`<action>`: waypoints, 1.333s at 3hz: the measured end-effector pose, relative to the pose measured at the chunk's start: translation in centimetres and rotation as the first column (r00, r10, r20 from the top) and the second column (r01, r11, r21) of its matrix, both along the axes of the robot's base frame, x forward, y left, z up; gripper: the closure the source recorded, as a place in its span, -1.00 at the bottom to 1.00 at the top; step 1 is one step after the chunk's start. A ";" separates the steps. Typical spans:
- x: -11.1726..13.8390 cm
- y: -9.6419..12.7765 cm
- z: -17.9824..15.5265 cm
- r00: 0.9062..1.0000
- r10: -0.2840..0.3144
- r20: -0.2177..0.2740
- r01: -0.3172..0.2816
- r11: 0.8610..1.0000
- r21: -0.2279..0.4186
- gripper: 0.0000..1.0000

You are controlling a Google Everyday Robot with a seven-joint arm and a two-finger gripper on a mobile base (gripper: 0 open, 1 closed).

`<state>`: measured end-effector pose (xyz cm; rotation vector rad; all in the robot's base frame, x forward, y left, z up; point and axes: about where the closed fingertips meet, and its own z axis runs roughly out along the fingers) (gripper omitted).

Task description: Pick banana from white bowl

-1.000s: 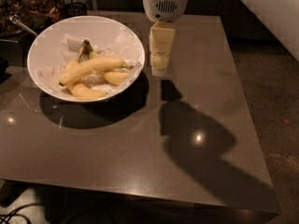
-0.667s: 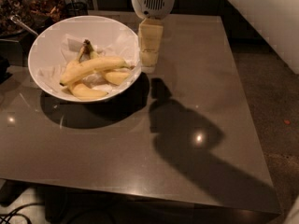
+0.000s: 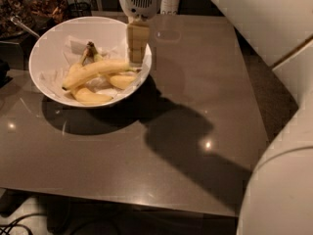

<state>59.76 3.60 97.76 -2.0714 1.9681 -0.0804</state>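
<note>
While banana [image 3: 95, 70] lies in white bowl [image 3: 46, 40], gripper [image 3: 137, 58] hangs over its rt edge.

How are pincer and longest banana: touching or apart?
Cannot tell. Camera view shows the pincer over the white bowl, its tip overlapping the banana's right end; depth unclear.

dim, warm | end effector [image 3: 136, 58] over white bowl [image 3: 49, 35] rim throws dark shadow on table [image 3: 205, 77] | small glare spots
</note>
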 end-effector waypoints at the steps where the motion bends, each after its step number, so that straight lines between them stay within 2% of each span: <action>1: 0.5 1.8 -1.0 0.999 0.023 -0.031 -0.022 1.000 0.015 -0.48; 2: 1.3 3.6 -2.3 0.997 0.055 -0.061 -0.054 0.998 0.015 -0.46; 4: 2.5 6.6 -5.1 0.989 0.111 -0.098 -0.114 0.993 -0.028 -0.30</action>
